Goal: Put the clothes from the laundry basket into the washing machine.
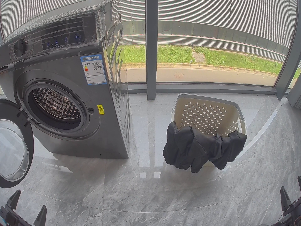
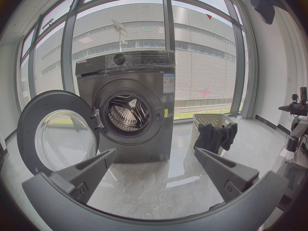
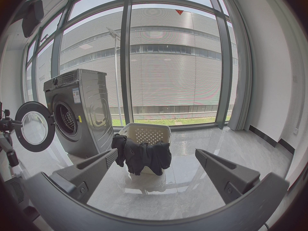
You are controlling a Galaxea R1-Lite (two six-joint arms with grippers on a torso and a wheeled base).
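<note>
A grey front-loading washing machine stands on the left with its round door swung open and the drum bare. A cream laundry basket sits on the floor to its right, with black clothes draped over its near rim. My left gripper is open, low at the near left, well short of the machine. My right gripper is open at the near right, apart from the basket. The left wrist view has the machine and basket; the right wrist view has the black clothes.
A polished grey marble floor spreads between me and both objects. Behind them runs a glass wall with a dark vertical window post. The open door juts out toward my left arm.
</note>
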